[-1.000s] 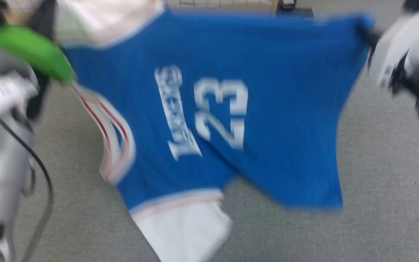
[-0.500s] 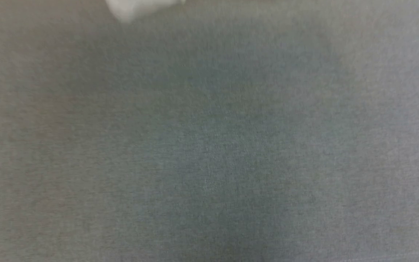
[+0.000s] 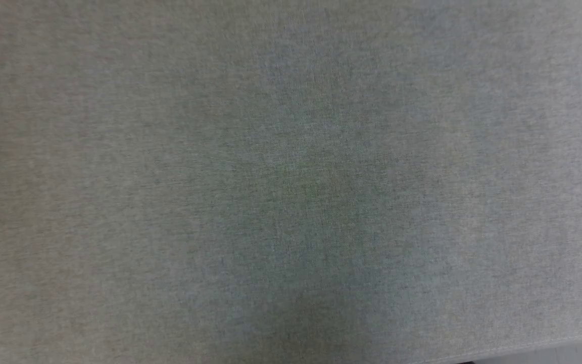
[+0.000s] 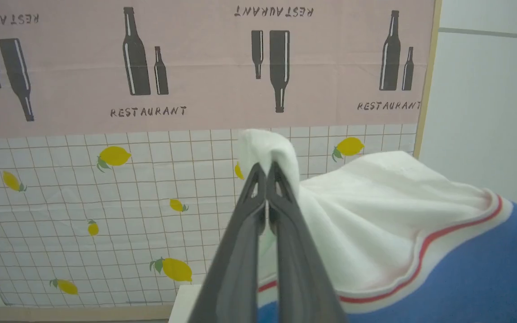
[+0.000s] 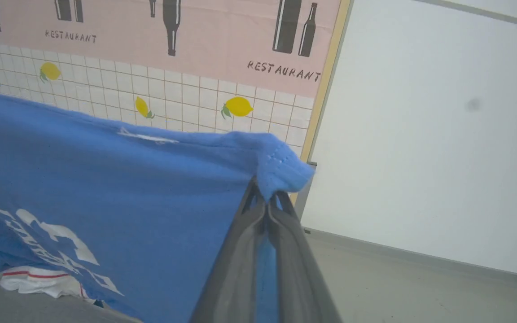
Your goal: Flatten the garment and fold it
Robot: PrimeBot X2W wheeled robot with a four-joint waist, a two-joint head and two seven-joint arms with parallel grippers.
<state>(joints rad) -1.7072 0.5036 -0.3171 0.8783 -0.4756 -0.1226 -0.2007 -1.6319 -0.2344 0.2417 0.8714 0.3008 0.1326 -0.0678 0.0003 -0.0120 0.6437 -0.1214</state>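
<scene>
Two closed grips hold the shirt (image 5: pixel 106 188), which hangs between them: left gripper (image 4: pixel 266 167) pinches the white sleeve edge, right gripper (image 5: pixel 265 196) a blue corner. Expect light, limp jersey; hold hems, not mid-panel.

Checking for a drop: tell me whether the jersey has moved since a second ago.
Cannot tell. The head camera now shows the grey surface without the jersey. The left gripper and right gripper pinch the jersey now.

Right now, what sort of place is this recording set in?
Probably a staged test room, not a real restaurant: a printed backdrop of bottles and lemons beside a plain white wall, and a grey fabric surface.
</scene>
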